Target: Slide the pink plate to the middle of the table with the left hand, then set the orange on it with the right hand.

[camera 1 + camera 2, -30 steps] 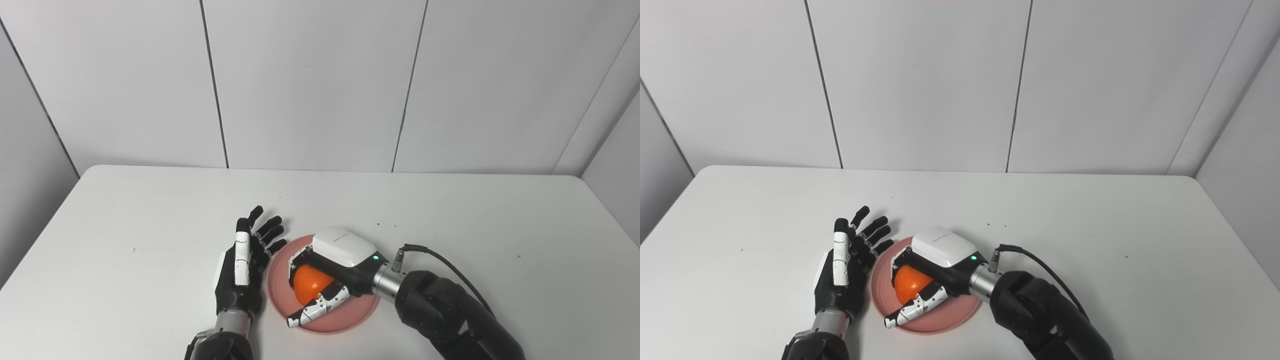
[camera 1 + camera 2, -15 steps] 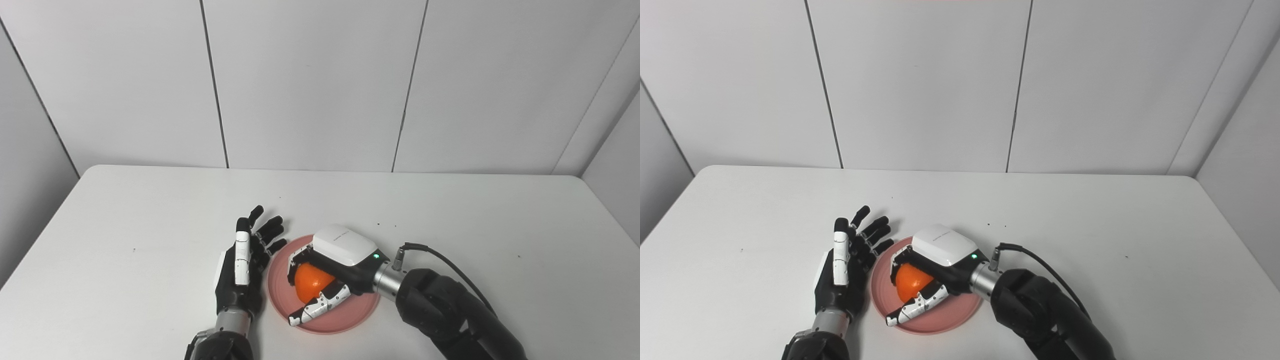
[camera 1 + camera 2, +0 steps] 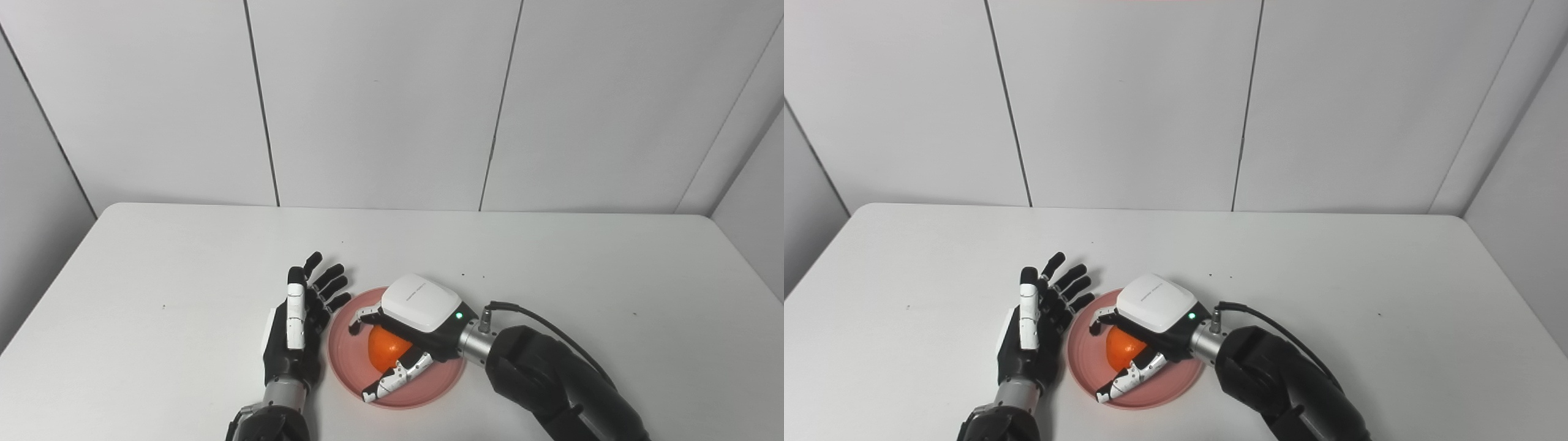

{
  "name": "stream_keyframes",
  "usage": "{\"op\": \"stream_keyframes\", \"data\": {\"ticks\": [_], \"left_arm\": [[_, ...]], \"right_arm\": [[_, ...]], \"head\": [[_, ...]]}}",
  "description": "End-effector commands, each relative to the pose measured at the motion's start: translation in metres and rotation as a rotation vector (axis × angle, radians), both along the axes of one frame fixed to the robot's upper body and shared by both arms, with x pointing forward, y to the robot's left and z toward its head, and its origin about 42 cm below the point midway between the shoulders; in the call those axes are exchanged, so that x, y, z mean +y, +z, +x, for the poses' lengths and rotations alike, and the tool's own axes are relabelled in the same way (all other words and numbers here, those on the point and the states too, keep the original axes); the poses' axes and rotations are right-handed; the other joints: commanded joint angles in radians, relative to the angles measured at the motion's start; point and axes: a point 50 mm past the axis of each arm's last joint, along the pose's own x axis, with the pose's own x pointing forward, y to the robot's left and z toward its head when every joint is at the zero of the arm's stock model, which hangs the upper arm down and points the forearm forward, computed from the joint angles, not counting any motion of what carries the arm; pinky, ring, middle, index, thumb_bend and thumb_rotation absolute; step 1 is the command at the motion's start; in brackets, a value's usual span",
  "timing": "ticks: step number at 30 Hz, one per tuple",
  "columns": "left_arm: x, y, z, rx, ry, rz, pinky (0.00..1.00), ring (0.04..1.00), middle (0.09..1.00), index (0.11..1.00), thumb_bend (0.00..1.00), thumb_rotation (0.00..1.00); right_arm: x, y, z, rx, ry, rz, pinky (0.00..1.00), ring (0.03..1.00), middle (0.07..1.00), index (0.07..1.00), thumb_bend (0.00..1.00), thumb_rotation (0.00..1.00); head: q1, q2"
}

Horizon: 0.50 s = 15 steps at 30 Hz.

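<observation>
- My right hand (image 3: 401, 334) has just spread its fingers off the orange (image 3: 386, 352), released now where it was clasped half a second ago.
- The orange sits on the pink plate (image 3: 343, 349), low in the frame's centre.
- My left hand (image 3: 297, 324) stays flat and empty, touching the plate's left rim.
- I judge the placing done; only withdrawal remains.
</observation>
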Motion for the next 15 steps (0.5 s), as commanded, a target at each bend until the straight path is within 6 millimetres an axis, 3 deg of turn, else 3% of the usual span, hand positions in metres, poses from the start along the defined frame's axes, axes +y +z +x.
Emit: {"op": "stream_keyframes", "data": {"ticks": [1, 5, 15], "left_arm": [[-0.0007, -0.0167, -0.0055, 0.089, 0.005, -0.019, 0.77, 0.817, 0.802, 0.887, 0.79, 0.91], [-0.0007, -0.0169, -0.0054, 0.092, 0.005, -0.016, 0.76, 0.821, 0.815, 0.889, 0.79, 0.92], [-0.0010, -0.0167, -0.0058, 0.093, -0.001, -0.010, 0.76, 0.832, 0.854, 0.897, 0.79, 0.93]], "right_arm": [[-0.0050, 0.0131, 0.0075, -0.024, -0.028, -0.034, 0.78, 0.817, 0.815, 0.815, 0.94, 0.89], [-0.0063, 0.0135, 0.0080, -0.005, -0.014, -0.034, 0.86, 0.864, 0.859, 0.836, 1.00, 0.95], [-0.0065, 0.0132, 0.0080, 0.030, 0.004, -0.032, 0.86, 0.855, 0.858, 0.841, 1.00, 1.00]], "head": [[0.001, -0.001], [0.000, -0.002], [0.001, -0.002]]}}
